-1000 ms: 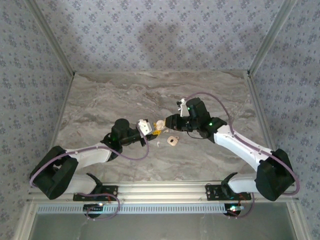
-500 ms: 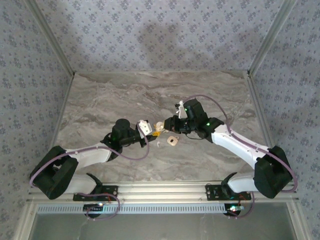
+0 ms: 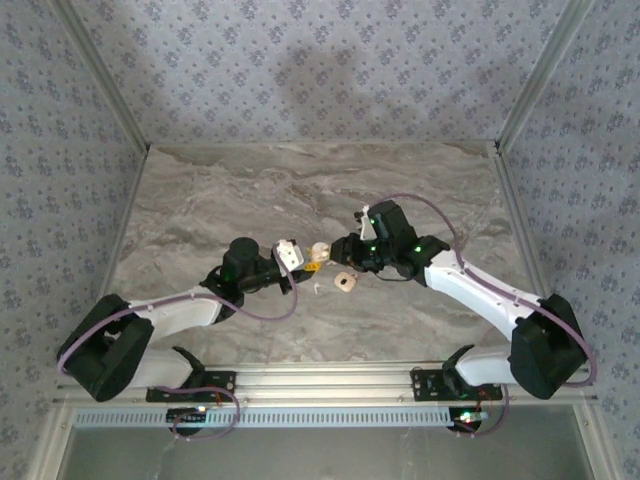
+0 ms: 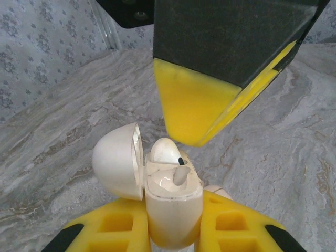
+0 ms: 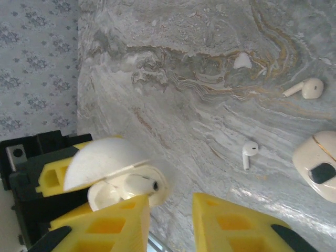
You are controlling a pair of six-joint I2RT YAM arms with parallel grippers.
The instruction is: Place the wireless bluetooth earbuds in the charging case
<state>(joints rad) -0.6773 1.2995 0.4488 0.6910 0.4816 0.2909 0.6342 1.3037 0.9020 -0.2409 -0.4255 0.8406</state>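
Right wrist view: the right tool (image 5: 170, 218) has just let go, fingers parted and empty beside the open charging case (image 5: 102, 198) clamped in the left tool (image 4: 176, 223), so one earbud (image 5: 137, 185) now sits inside, seemingly half the job, the other earbud (image 5: 249, 153) lying on the counter (image 5: 184, 79).

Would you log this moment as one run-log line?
left end effector: gripping open charging case | right end effector: open, above case | earbud: one in case

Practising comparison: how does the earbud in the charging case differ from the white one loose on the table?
The cased earbud sits in the open charging case; the loose earbud lies on the table. The cased earbud's stem is hidden; the loose earbud's shows. Both are white.
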